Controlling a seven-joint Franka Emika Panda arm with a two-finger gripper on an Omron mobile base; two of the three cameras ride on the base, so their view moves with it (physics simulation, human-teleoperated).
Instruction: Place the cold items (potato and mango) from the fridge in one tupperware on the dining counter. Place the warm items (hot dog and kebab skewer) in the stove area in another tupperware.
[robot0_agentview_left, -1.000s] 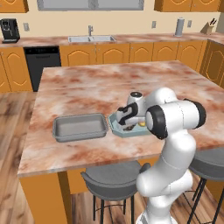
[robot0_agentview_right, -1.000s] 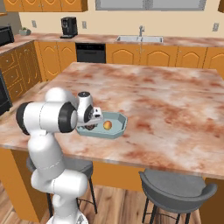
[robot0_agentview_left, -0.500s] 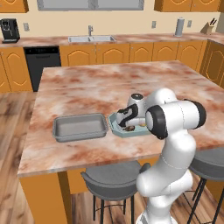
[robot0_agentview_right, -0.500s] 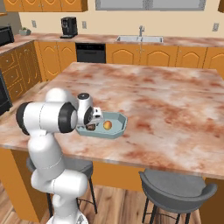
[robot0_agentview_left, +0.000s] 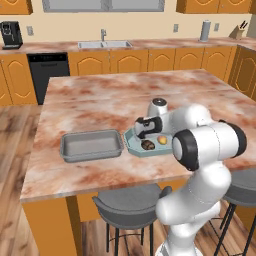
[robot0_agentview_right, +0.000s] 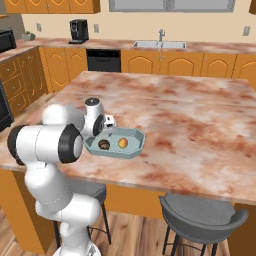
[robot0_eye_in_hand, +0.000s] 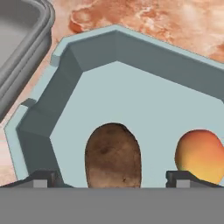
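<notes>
Over the pale blue octagonal tupperware (robot0_eye_in_hand: 65, 94), the gripper (robot0_eye_in_hand: 111, 177) has just spread wide, leaving the brown potato (robot0_eye_in_hand: 113, 155) beside the orange mango (robot0_eye_in_hand: 199, 155): cold items look done.

Home kitchen w/ marble island (robot0_agentview_left: 100, 100), wood cabinets (robot0_agentview_left: 130, 62), sink (robot0_agentview_left: 104, 44), dishwasher (robot0_agentview_left: 48, 75), coffee maker (robot0_agentview_right: 78, 31).

glossy white rounded arm (robot0_agentview_left: 205, 150), dark joint bands
</notes>
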